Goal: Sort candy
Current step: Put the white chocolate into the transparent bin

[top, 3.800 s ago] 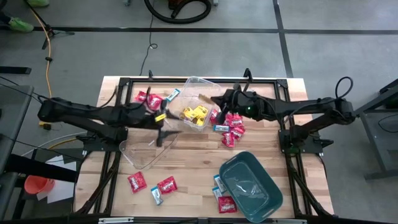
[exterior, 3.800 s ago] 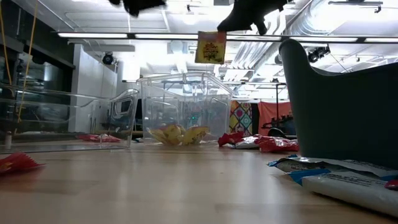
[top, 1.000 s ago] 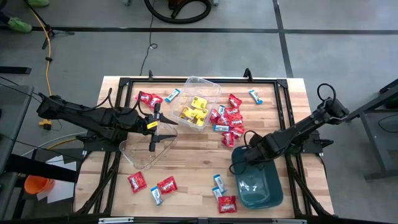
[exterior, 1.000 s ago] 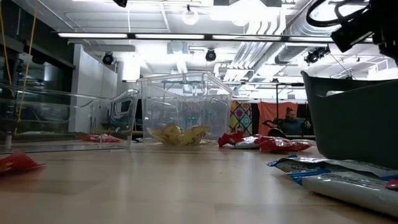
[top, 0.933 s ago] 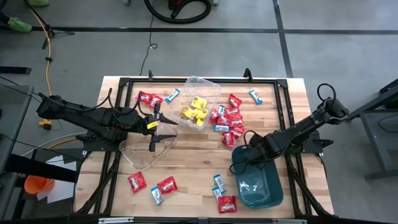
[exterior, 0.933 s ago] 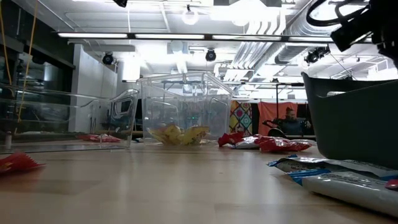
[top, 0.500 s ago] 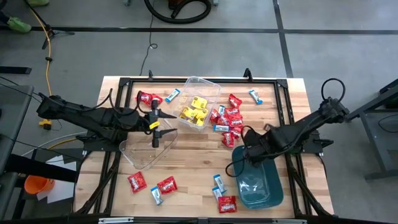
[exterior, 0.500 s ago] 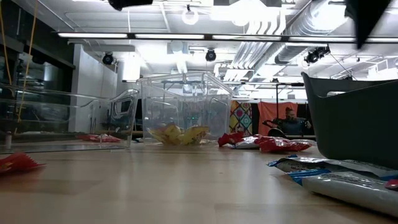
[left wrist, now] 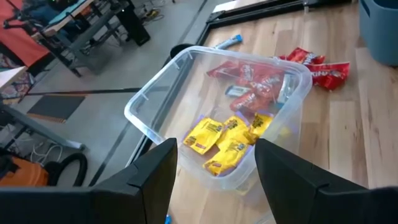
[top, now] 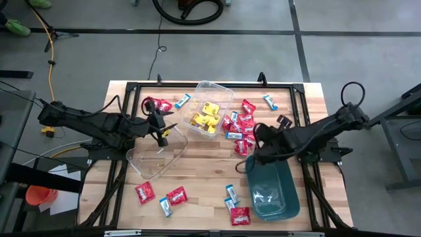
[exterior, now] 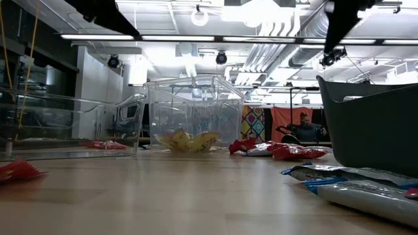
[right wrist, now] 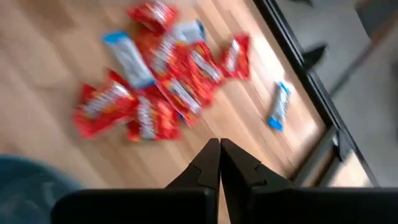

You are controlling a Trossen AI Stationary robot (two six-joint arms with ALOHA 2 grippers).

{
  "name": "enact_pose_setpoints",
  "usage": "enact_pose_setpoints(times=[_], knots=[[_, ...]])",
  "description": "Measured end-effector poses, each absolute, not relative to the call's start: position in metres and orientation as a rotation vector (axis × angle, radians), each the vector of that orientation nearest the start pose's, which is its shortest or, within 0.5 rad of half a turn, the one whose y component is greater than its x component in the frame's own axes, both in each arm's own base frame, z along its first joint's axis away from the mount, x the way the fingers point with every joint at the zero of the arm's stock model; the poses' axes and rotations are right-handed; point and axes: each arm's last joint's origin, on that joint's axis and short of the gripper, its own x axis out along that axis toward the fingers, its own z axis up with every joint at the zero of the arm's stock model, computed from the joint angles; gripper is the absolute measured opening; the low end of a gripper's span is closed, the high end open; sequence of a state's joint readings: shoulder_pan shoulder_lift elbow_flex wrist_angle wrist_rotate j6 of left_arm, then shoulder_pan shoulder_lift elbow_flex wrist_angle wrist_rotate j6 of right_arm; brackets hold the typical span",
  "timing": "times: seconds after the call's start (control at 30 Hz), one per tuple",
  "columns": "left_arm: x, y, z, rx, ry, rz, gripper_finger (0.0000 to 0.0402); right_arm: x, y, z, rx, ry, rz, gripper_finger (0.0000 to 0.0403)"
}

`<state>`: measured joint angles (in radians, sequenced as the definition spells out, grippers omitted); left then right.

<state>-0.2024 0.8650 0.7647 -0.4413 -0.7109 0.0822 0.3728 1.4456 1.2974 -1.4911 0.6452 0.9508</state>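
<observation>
Right gripper [top: 255, 146] has its fingers pressed together with nothing between them. It hangs just above the teal bin's [top: 284, 204] far rim. The red candy pile [top: 242, 129] lies ahead and to the left of its fingertips, toward the table's far edge, with a few light blue-and-white packets [top: 233, 135] mixed into the near fringe. In the right wrist view the pile [right wrist: 158, 87] sits ahead and to the left of the closed tips [right wrist: 219, 163], and its packets point every which way, so there is no common long axis to line up on. One more blue packet [top: 270, 101] lies apart, off to that gripper's far right by the table frame.

Left gripper [top: 158, 125] is half open and empty. It hangs between the far rim of the empty clear tub [top: 155, 156] and the tub of yellow candy [top: 206, 117], which sits off to its right.

The right arm is clearly nearer the red pile. My guess is it must open first, then reach forward. Loose packets [top: 170, 196] near the table's front edge are nearer neither arm.
</observation>
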Motion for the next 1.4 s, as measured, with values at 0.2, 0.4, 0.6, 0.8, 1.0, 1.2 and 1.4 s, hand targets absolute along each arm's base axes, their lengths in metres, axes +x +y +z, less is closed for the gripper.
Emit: enact_pose_setpoints(times=[0.2,0.4,0.6,0.8,1.0,1.2,1.4], knots=[[0.176,-0.017,0.293,0.314,0.51,0.478,0.0205,0.217,0.044,0.268,-0.013,1.272,-0.927,0.005],[0.176,-0.017,0.293,0.294,0.505,0.483,0.0205,0.216,0.021,0.262,-0.056,1.301,-1.016,0.0127],[0.176,-0.017,0.293,0.279,0.501,0.487,0.0205,0.217,-0.028,0.262,-0.052,1.276,-1.154,0.0202],[0.175,-0.017,0.293,0.271,0.506,0.488,0.0205,0.194,-0.104,0.24,0.241,1.279,-1.11,0.0217],[0.175,-0.017,0.293,0.263,0.504,0.49,0.0205,0.169,-0.166,0.219,0.513,1.065,-1.077,0.0216],[0.176,-0.017,0.293,0.247,0.502,0.474,0.0205,0.156,-0.193,0.198,0.622,1.042,-1.04,0.0216],[0.176,-0.017,0.293,0.244,0.497,0.474,0.0205,0.161,-0.201,0.177,0.645,1.122,-0.991,0.0216]])
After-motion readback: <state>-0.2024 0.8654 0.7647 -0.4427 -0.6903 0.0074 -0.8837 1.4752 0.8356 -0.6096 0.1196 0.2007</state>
